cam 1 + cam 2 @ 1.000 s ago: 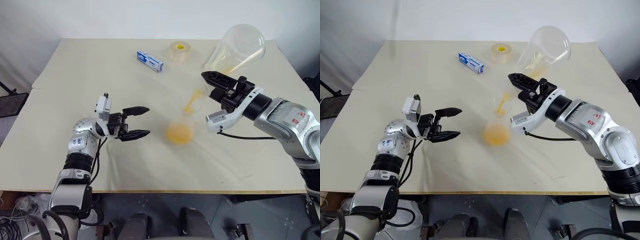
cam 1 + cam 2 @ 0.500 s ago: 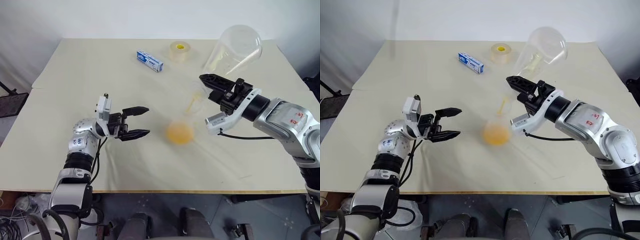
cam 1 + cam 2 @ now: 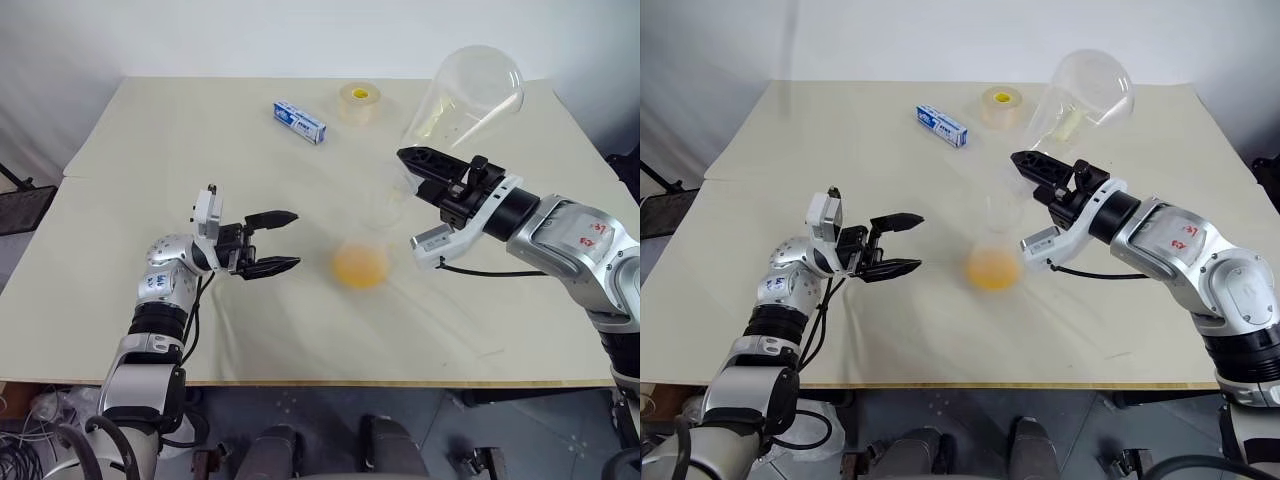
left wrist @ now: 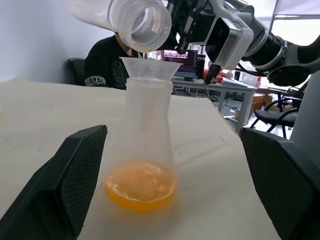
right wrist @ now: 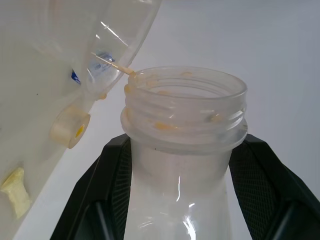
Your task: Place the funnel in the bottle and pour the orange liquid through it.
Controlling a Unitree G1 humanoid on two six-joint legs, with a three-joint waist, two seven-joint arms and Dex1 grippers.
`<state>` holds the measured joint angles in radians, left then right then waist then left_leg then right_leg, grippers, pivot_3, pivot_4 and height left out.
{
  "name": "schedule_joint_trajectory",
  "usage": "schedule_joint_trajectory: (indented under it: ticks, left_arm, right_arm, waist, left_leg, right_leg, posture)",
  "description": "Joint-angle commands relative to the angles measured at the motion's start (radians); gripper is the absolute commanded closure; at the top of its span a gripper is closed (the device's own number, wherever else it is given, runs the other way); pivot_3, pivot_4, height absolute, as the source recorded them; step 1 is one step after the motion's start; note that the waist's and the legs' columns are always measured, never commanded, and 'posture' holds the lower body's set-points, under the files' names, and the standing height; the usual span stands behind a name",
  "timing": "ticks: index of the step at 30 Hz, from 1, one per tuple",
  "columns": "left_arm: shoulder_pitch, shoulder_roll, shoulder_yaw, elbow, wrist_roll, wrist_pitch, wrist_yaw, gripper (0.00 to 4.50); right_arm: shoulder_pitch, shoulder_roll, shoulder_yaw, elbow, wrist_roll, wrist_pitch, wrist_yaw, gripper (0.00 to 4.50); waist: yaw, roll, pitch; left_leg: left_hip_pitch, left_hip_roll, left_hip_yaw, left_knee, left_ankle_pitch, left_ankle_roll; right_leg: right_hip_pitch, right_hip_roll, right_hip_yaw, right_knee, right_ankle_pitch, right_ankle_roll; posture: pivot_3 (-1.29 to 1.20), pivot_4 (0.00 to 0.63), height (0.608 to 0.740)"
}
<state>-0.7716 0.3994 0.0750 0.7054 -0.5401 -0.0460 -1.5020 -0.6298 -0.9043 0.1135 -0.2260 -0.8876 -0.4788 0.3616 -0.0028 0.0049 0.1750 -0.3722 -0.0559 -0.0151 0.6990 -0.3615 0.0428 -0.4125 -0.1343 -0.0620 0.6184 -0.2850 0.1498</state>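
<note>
Tipping steeper than a second ago, the clear wide-necked plastic jar [image 3: 470,95] clamped in the right gripper [image 3: 425,165] has stopped streaming; orange liquid [image 4: 141,184] pools in the clear flask-like bottle [image 4: 145,135] under the small clear funnel [image 4: 149,66]; left gripper [image 3: 272,241] spread, empty.

wall [image 3: 300,35]: pale grey | table [image 3: 200,150]: cream | floor [image 3: 330,410]: grey

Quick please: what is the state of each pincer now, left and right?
Left pincer: open, holding nothing.
Right pincer: closed on the neck of the tipped clear pouring bottle.
</note>
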Motion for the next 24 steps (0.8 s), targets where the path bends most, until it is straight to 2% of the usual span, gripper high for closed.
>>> schedule_joint_trajectory:
  ticks: [1, 11, 19, 24]
  left_arm:
    - [-0.028, 0.007, -0.003, 0.000, 0.017, -0.018, -0.088, 0.00]
    - [-0.067, 0.015, 0.000, 0.020, 0.024, -0.020, -0.104, 0.00]
    - [-0.094, 0.029, -0.002, 0.045, 0.035, -0.022, -0.101, 0.00]
    - [-0.094, 0.042, -0.021, 0.045, 0.071, -0.001, -0.051, 0.00]
  right_arm:
    - [-0.003, 0.054, -0.049, -0.030, 0.069, 0.085, 0.014, 2.08]
    - [0.122, 0.291, -0.192, -0.134, 0.388, 0.463, 0.120, 2.08]
    - [0.087, 0.461, -0.435, -0.070, 0.746, 0.838, 0.091, 2.08]
    - [0.091, 0.515, -0.596, 0.040, 0.967, 0.912, 0.067, 2.08]
  waist:
    - [0.000, 0.000, 0.000]
    - [0.001, 0.000, 0.000]
    - [0.001, 0.000, 0.000]
    - [0.000, 0.000, 0.000]
  left_leg:
    - [0.000, 0.000, 0.000, 0.000, 0.000, 0.000]
    - [0.000, 0.000, -0.001, 0.000, 0.000, 0.000]
    - [0.000, 0.000, -0.002, 0.000, 0.000, 0.000]
    - [0.000, 0.000, -0.002, 0.000, 0.000, 0.000]
  right_leg:
    - [0.000, 0.000, 0.000, 0.000, 0.000, 0.000]
    - [0.001, 0.000, -0.001, 0.000, 0.000, 0.000]
    - [0.001, 0.000, -0.001, 0.001, 0.000, 0.000]
    - [0.000, 0.000, -0.001, 0.002, 0.000, 0.000]
  posture:
    - [0.00, 0.150, 0.740]
    - [0.00, 0.150, 0.740]
    - [0.00, 0.150, 0.740]
    - [0.00, 0.150, 0.740]
